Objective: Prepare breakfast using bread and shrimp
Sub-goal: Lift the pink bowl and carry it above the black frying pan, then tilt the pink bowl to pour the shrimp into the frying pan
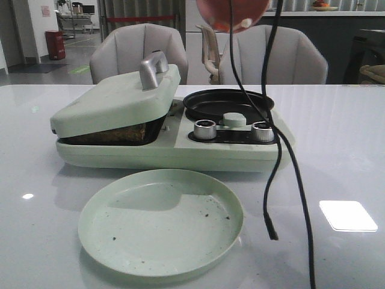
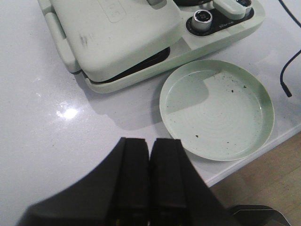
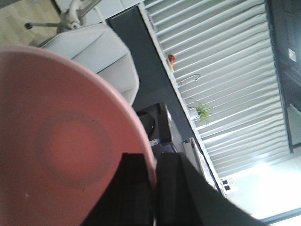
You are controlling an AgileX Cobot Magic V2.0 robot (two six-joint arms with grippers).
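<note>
A brown slice of bread (image 1: 114, 133) shows in the gap under the nearly closed lid (image 1: 120, 99) of the pale green breakfast maker (image 1: 168, 150). High above its round black pan (image 1: 227, 102) hangs a tilted pink plate (image 1: 231, 11). Small orange and whitish shrimp (image 1: 225, 26) sit at the plate's lower rim. My right gripper (image 3: 155, 160) is shut on the rim of the pink plate (image 3: 70, 141), whose underside fills that view. My left gripper (image 2: 150, 143) is shut and empty, well above the table beside the green plate (image 2: 216, 108).
An empty pale green plate (image 1: 161, 220) with dark crumbs lies in front of the appliance. Two silver knobs (image 1: 204, 129) sit on its front panel. Black cables (image 1: 283, 156) hang down on the right. Grey chairs (image 1: 138, 51) stand behind the table.
</note>
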